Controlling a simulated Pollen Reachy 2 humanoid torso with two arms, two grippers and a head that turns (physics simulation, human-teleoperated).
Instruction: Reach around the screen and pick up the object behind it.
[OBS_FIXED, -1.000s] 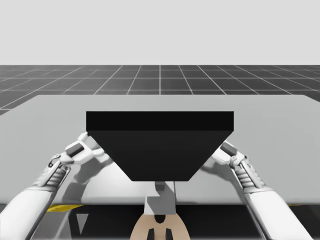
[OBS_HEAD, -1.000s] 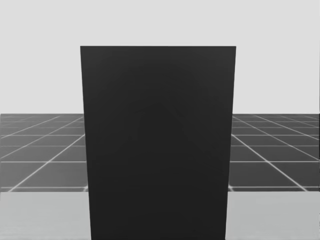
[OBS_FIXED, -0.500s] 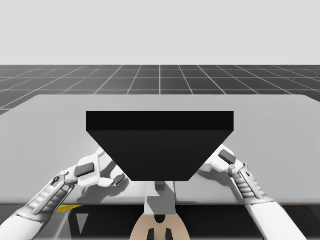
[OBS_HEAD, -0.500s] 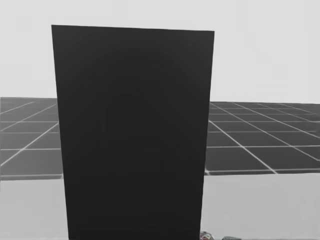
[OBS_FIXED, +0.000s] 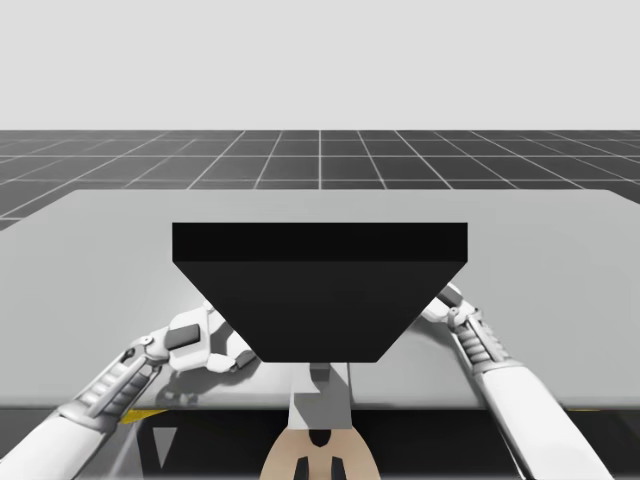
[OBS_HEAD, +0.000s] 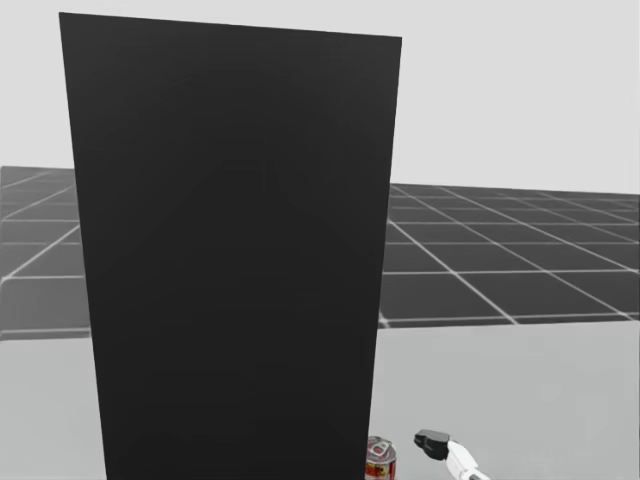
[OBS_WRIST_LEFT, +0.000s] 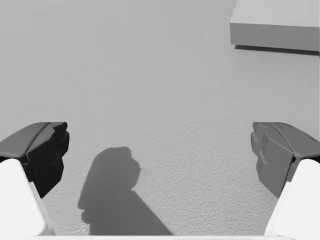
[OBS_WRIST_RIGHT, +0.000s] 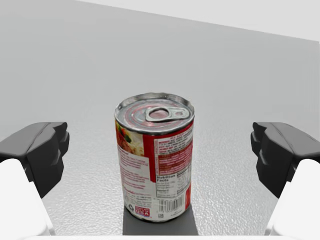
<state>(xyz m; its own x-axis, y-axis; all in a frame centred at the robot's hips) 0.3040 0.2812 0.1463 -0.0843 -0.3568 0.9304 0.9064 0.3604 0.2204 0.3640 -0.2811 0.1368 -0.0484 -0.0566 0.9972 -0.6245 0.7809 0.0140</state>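
The red-and-white labelled metal can (OBS_WRIST_RIGHT: 155, 165), a short cylinder with a ringed silver lid and pull-tab (the label looks glossy), stands upright on the grey, finely pebbled tabletop (OBS_WRIST_RIGHT: 65, 75). It sits just ahead of my right tool (OBS_WRIST_RIGHT: 160, 152), in line with the gap. That tool is spread wide, and its blocky dark matte fingers (OBS_WRIST_RIGHT: 45, 150) stand well clear of the can on either side and touch nothing. In the head view the can peeks out just beside the lower right edge of the flat, matt black rectangular screen (OBS_HEAD: 230, 250). My left tool (OBS_WRIST_LEFT: 160, 152) is also spread wide and holds nothing, casting a shadow on bare tabletop.
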